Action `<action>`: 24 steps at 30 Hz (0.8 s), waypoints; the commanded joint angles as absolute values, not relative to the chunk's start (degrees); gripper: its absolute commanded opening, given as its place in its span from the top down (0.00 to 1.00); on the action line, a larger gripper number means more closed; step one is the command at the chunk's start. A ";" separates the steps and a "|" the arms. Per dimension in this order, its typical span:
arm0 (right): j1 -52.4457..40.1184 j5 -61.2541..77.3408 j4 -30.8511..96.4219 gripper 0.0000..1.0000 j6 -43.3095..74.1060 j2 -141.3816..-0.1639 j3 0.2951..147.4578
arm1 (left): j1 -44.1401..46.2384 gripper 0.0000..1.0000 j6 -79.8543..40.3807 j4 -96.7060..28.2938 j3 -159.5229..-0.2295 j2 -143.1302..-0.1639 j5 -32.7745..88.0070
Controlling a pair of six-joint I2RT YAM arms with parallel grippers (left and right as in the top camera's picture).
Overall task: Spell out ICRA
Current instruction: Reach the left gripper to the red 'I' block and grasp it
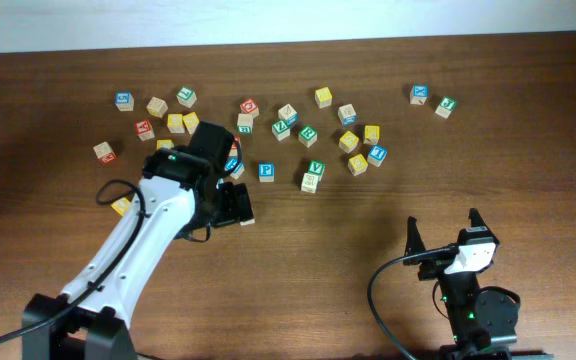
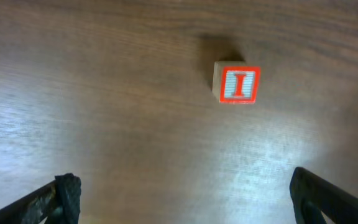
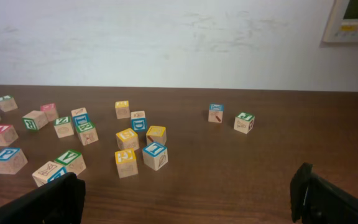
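A wooden block with a red letter I (image 2: 237, 84) lies alone on the bare wood table, ahead of my left gripper (image 2: 182, 196) and a little to the right. The left gripper is open and empty, its fingertips wide apart and well above the table. In the overhead view it (image 1: 234, 204) sits front of the block cluster, with the I block (image 1: 248, 214) just at its tip. My right gripper (image 1: 444, 232) is open and empty near the front right, well away from the blocks; the right wrist view (image 3: 185, 196) shows bare table between its fingers.
Many letter blocks are scattered across the back of the table (image 1: 308, 150), including a blue one (image 1: 266, 171) and a yellow one (image 1: 323, 96). Two blocks (image 1: 420, 94) (image 1: 446, 106) lie apart at the back right. One yellow block (image 1: 120, 206) lies left of the left arm.
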State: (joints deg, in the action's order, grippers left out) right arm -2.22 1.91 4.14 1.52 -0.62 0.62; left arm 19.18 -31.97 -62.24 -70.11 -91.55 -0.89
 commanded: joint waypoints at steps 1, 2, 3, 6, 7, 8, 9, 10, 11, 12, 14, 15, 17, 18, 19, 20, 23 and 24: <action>-1.85 1.65 4.47 0.02 1.91 -0.19 0.32 | 19.40 0.01 -35.38 -53.41 -64.51 -92.05 -1.04; -1.85 1.65 4.47 0.02 1.91 -0.19 0.32 | 19.40 0.01 -35.40 -49.82 -62.63 -92.05 0.23; -1.85 1.65 4.47 0.02 1.91 -0.19 0.32 | 19.40 0.01 -35.40 -46.35 -61.06 -92.05 2.39; -1.85 1.65 4.47 0.02 1.91 -0.19 0.32 | 19.46 0.01 -35.38 -39.33 -58.33 -92.05 3.62; -1.85 1.65 4.47 0.02 1.91 -0.19 0.32 | 19.53 0.01 -35.40 -37.76 -57.91 -92.23 3.64; -1.85 1.65 4.47 0.02 1.91 -0.19 0.32 | 19.84 0.01 -35.35 -36.84 -57.89 -92.71 3.64; -1.85 1.65 4.47 0.02 1.91 -0.19 0.32 | 20.45 0.01 -35.38 -36.27 -57.89 -93.32 3.53; -1.85 1.65 4.47 0.02 1.91 -0.19 0.32 | 21.28 0.01 -35.35 -35.79 -57.89 -94.24 3.22; -1.85 1.65 4.47 0.02 1.91 -0.19 0.32 | 22.33 0.01 -35.35 -35.38 -57.89 -95.59 2.46; -1.85 1.65 4.47 0.02 1.91 -0.19 0.32 | 23.44 0.01 -35.38 -35.14 -57.89 -97.03 0.69; -1.85 1.65 4.47 0.02 1.91 -0.19 0.32 | 25.06 0.01 -35.38 -34.92 -57.89 -99.59 -4.32; -1.85 1.65 4.47 0.02 1.91 -0.19 0.32 | 25.39 0.01 -35.40 -34.76 -57.89 -100.64 -5.74; -1.85 1.65 4.47 0.02 1.91 -0.19 0.32 | 25.52 0.01 -35.40 -34.02 -57.89 -102.06 -5.89; -1.85 1.65 4.47 0.02 1.91 -0.19 0.32 | 25.52 0.00 -35.40 -33.36 -57.89 -102.48 -6.33; -1.85 1.65 4.47 0.02 1.91 -0.19 0.32 | 25.52 0.04 -35.38 -32.47 -57.89 -103.11 -7.20; -1.85 1.65 4.47 0.02 1.91 -0.19 0.32 | 25.52 0.11 -35.35 -31.92 -57.89 -103.72 -7.68; -1.85 1.65 4.47 0.02 1.91 -0.19 0.32 | 25.52 0.33 -35.33 -31.64 -57.89 -104.57 -8.05; -1.85 1.65 4.47 0.02 1.91 -0.19 0.32 | 25.52 0.37 -35.14 -31.42 -57.89 -104.57 -8.69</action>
State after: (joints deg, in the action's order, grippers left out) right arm -2.22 1.91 4.16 1.54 -0.58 0.62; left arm 25.43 -35.18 -31.77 -58.26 -103.33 -6.52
